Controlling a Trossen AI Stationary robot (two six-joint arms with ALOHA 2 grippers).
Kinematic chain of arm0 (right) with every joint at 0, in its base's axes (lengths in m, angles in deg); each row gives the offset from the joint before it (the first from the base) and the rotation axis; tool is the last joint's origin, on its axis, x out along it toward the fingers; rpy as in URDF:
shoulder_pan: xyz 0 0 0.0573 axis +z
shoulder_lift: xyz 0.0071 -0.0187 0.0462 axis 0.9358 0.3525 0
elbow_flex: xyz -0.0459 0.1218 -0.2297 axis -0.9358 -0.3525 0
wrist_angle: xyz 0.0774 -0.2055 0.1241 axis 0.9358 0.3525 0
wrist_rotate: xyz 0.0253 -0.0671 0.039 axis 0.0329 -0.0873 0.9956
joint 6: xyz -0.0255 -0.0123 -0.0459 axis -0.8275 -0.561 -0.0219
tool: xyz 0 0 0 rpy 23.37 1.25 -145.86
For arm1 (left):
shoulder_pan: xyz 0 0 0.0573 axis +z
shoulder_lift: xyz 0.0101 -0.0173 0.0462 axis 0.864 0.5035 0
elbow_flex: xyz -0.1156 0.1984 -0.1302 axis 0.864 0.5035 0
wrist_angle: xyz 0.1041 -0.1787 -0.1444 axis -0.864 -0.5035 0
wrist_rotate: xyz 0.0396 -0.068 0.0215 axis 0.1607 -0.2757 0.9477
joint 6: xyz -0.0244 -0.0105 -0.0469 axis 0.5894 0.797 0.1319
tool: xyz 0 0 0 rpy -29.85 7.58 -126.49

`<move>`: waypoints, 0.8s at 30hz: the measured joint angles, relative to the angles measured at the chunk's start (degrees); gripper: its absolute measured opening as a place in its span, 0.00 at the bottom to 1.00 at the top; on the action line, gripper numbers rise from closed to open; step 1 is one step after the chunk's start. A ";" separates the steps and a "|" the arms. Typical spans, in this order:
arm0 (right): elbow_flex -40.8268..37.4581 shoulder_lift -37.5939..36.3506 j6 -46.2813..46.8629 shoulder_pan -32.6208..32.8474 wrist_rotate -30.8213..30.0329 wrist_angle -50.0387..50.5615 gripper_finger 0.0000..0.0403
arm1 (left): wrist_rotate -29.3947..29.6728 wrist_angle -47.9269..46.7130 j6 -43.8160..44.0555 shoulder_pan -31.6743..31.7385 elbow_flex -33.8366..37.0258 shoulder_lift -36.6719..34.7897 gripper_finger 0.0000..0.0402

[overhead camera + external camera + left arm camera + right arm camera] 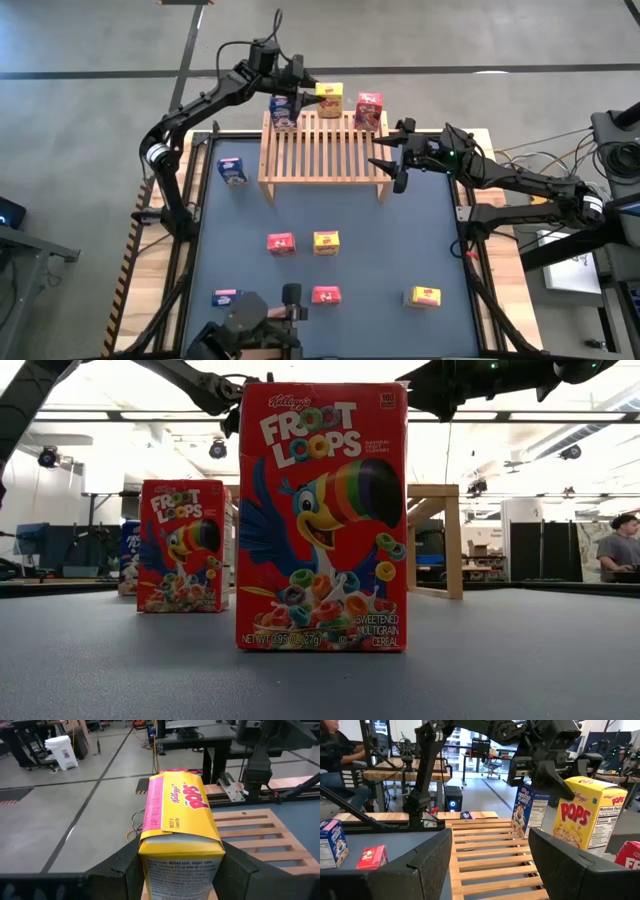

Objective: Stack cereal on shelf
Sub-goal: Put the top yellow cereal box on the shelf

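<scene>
Risk of tipping: you have the yellow box (329, 98) at the far edge of the shelf (322, 150), squeezed in the left gripper (303, 92). In my judgement, if you let go before its base sits flat on the slats, it could lean back and drop off the rear.
Risk of a knock: the blue box (282, 110) stands just beside the yellow one, on the side where your left arm comes in. A sideways pull-out could, I think, push it over.
Risk of a clash: the right gripper (398, 160) hovers at the shelf's right end, near the red box (368, 110) on the top. Keep the two arms apart if you move either.
Left gripper: the wrist view shows its fingers (127, 867) pressed on both sides of the yellow box, so it is clamped on it, jaws held part-way apart by the box's width.
Right gripper: jaws spread wide with nothing between them; it holds and touches nothing.
Boxes on the shelf: blue, yellow and red stand in a row along the far edge.
Boxes still on the table: six of them, two blue, two red and two yellow, well apart from one another on the dark table (400, 240) in front of and left of the shelf.
</scene>
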 joint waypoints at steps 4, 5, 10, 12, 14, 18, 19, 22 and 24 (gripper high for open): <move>0.00 0.00 0.00 0.00 0.00 -0.01 0.62 | 0.15 -1.59 -1.39 0.02 0.00 -0.02 0.41; 0.00 0.00 0.00 0.00 0.00 -0.02 0.62 | 0.23 -2.24 -1.69 0.02 0.02 -0.02 0.41; -0.02 0.00 0.00 0.00 0.00 -0.02 0.62 | 0.31 -2.94 -2.10 0.02 0.02 -0.02 0.41; -0.02 0.00 0.00 0.00 0.00 -0.02 0.62 | 0.42 -2.97 -2.16 0.02 0.02 -0.02 0.41; -0.02 0.00 0.00 0.00 0.00 -0.02 0.62 | 0.56 -2.98 -2.57 0.02 0.02 -0.02 0.41; -0.02 0.00 0.00 0.00 0.00 -0.02 0.62 | 1.84 -2.95 -3.21 -0.11 0.02 -0.02 0.41; -0.02 0.00 0.00 0.00 0.00 -0.02 0.62 | 1.94 -2.95 -3.21 -0.13 0.02 -0.02 0.41; -0.02 0.00 0.00 0.00 0.00 -0.02 0.62 | 1.97 -2.94 -3.21 -0.14 0.02 -0.02 0.41; -0.04 0.00 0.00 0.00 0.00 -0.02 0.62 | 2.03 -2.96 -3.21 -0.27 0.02 -0.02 0.41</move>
